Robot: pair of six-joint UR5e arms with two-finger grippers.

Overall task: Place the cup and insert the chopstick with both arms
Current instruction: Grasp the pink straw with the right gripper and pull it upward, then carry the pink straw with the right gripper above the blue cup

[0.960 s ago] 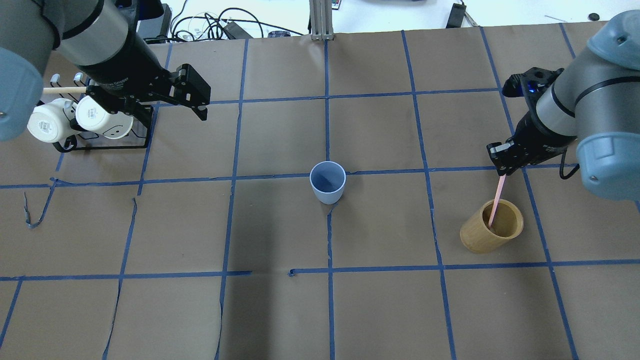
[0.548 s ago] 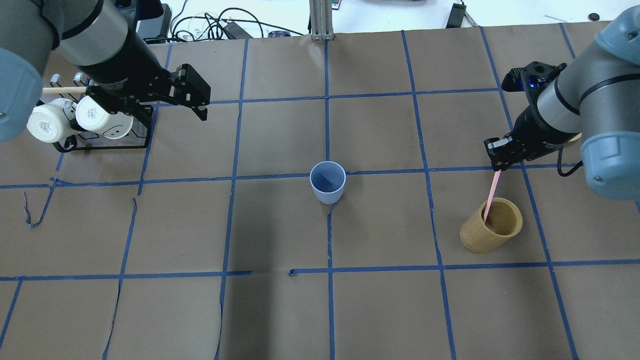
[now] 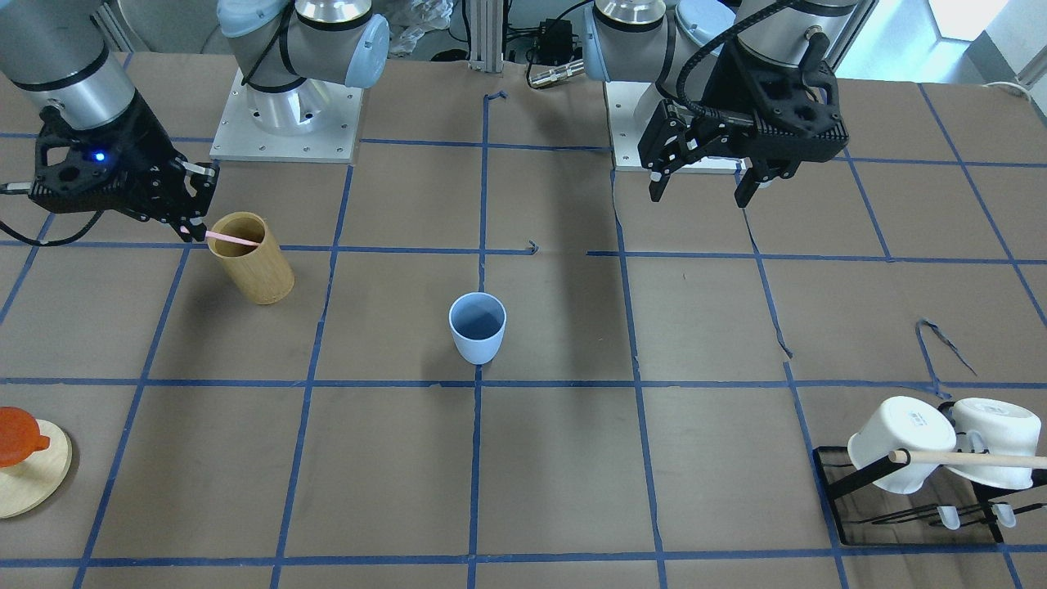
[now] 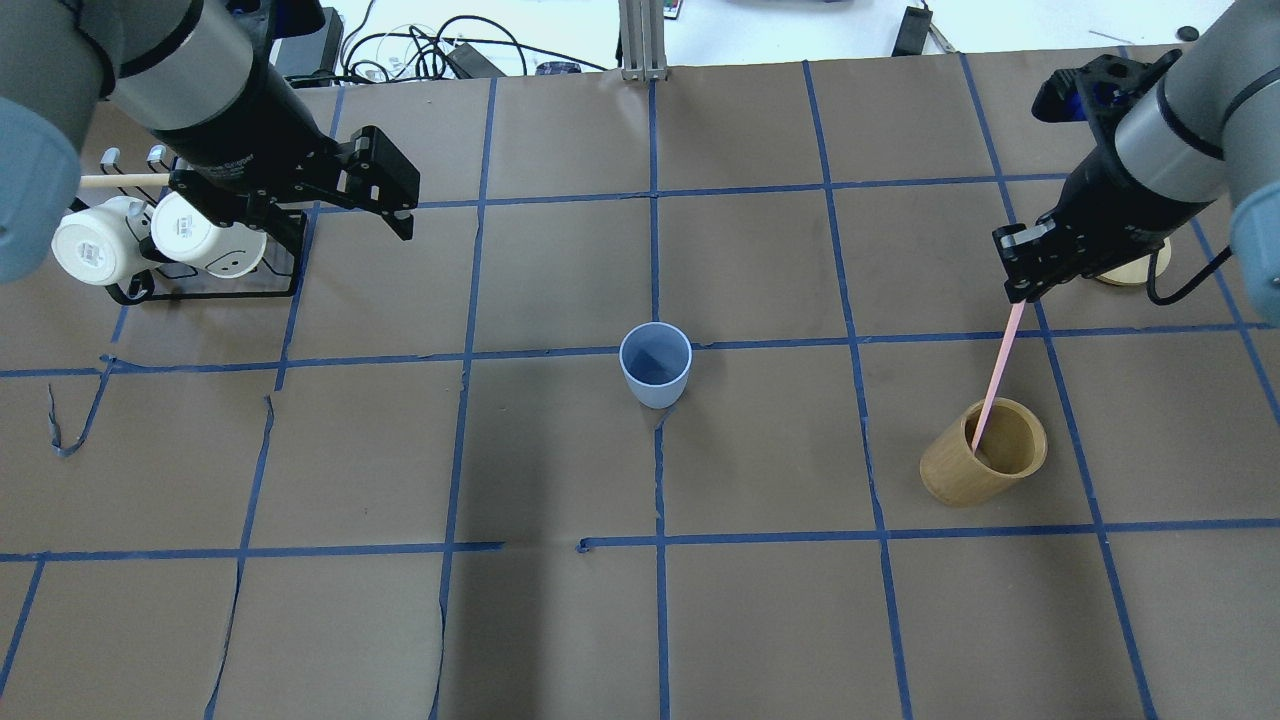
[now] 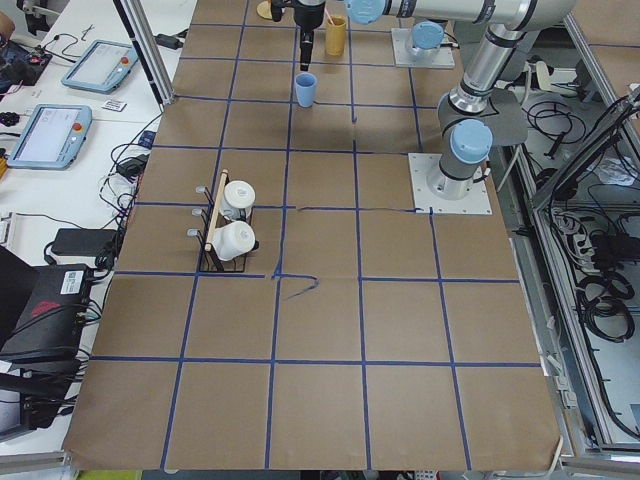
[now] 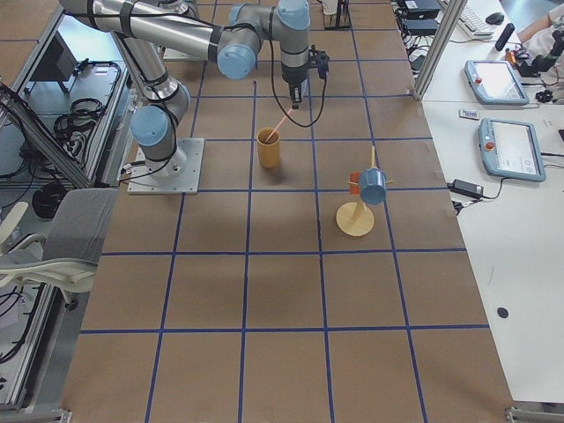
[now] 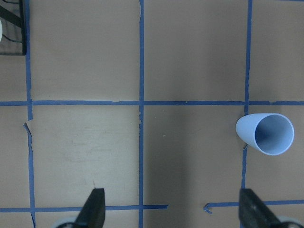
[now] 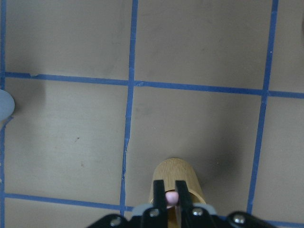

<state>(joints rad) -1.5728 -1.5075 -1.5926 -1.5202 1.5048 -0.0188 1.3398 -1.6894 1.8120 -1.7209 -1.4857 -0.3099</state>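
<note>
On the brown paper-covered table [image 4: 560, 620] gridded with blue tape, a round bamboo holder [image 4: 948, 478] stands on the robot's right side, with the lower tip of a thin pink chopstick [image 4: 1000, 375] inside its mouth. The right gripper [image 4: 1018, 295] pinches the chopstick's upper end, holding it tilted above the holder. At the table's centre a pale blue plastic cup [image 4: 655, 365] stands upright, mouth up. Farther back, the left gripper [image 3: 698, 196] hangs empty with its jaws spread wide, high above the table, well away from a black wire rack [image 4: 210, 288] holding two white mugs [image 4: 90, 250].
</note>
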